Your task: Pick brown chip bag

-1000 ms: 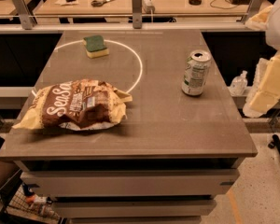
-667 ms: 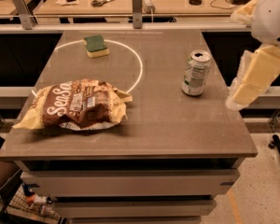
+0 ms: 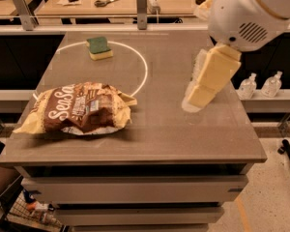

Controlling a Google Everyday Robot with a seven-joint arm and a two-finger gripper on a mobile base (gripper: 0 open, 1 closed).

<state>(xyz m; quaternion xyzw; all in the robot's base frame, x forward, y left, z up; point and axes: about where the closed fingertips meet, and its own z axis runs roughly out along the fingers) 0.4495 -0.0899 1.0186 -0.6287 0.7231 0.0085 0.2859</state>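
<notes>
The brown chip bag (image 3: 79,109) lies on its side at the front left of the grey table (image 3: 159,134). It is crinkled, with pale yellow ends and white script lettering. My arm reaches in from the upper right. The gripper (image 3: 199,96), cream-coloured, hangs over the right half of the table, well to the right of the bag and apart from it. It covers the can that stood there; only a pale edge shows beside it.
A green and yellow sponge (image 3: 99,48) lies at the back inside a white circle (image 3: 141,66) marked on the table. Two small clear bottles (image 3: 261,85) stand on a ledge off the right edge. A workbench with scissors (image 3: 106,2) runs behind.
The arm has swung in from the right edge toward the middle and now stands over the table's right half, in front of the can. The bag and sponge have not moved.
</notes>
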